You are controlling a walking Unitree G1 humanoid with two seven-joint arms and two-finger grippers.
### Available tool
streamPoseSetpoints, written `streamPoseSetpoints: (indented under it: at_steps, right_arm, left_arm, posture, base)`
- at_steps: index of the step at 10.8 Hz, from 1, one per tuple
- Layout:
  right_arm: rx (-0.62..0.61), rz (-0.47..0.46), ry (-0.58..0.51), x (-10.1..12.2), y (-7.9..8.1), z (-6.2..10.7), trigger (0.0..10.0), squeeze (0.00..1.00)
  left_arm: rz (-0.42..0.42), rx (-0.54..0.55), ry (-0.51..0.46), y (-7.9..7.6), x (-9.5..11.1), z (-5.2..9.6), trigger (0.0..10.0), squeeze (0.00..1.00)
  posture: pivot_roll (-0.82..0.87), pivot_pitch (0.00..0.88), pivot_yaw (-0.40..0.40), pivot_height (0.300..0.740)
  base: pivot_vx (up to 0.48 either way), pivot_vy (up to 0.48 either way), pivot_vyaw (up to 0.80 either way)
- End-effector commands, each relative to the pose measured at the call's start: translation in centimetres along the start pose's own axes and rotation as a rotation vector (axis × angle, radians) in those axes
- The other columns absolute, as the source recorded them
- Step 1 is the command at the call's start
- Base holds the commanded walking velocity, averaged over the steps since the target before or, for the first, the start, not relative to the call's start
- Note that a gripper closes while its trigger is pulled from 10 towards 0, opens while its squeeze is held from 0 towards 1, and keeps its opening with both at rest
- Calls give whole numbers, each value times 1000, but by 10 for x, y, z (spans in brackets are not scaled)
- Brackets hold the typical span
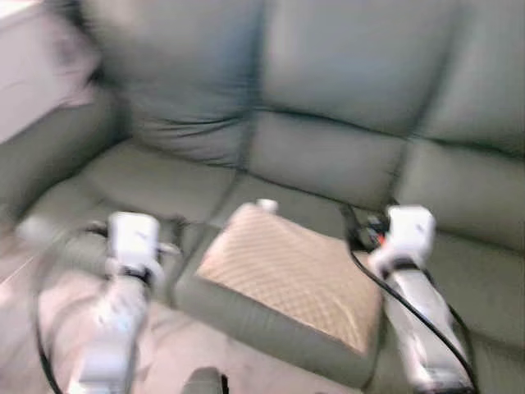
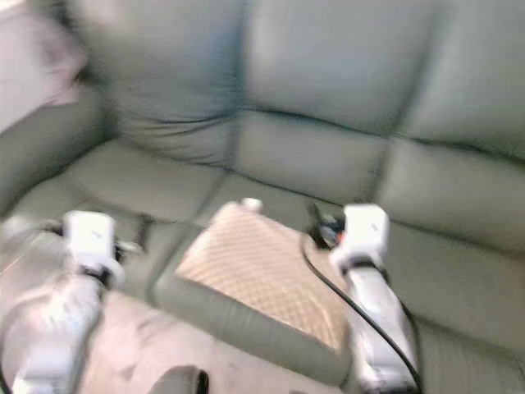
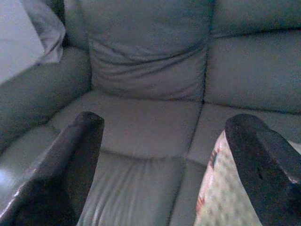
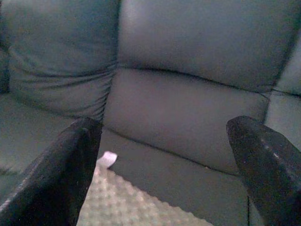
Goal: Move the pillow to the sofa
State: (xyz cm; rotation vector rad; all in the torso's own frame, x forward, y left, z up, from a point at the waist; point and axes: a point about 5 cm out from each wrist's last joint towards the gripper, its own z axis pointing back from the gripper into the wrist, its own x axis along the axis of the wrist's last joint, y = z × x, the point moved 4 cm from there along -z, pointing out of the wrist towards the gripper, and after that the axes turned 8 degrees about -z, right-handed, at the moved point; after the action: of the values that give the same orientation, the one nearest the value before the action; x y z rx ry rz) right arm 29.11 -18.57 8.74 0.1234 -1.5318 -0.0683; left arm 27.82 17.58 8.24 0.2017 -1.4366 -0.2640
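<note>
At the lower left of the blurred head view the left pincer (image 3: 162, 165) hovers released over the green sofa (image 1: 328, 156), fingers (image 3: 70, 165) spread wide. In the lower middle the tan quilted pillow (image 1: 287, 275) lies flat on the seat cushion, probably touching neither arm. At the lower right the right pincer (image 4: 164, 169) hangs just beside the pillow, likewise released.
</note>
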Motion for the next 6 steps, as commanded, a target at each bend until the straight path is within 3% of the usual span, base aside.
streamPoseSetpoints:
  at_steps: [1, 5, 6]
  right_arm:
    - [24, 4, -15, 8, 3, 2, 10000, 0]
    - [29, -21, -2, 7, 7, -1, 10000, 0]
    - [28, -22, 0, 7, 7, -3, 10000, 0]
  left_arm:
    - [-21, 5, -9, 4, 3, 3, 10000, 0]
    - [18, 15, -14, 6, 10, -8, 10000, 0]
    - [28, 10, -4, 6, 8, -9, 10000, 0]
  posture:
    - [-15, 0, -27, 740]
    - [-20, 0, -23, 740]
    - [-18, 0, -27, 740]
  base:
    - [0, 0, 788]
    - [0, 0, 786]
    - [0, 390, 0]
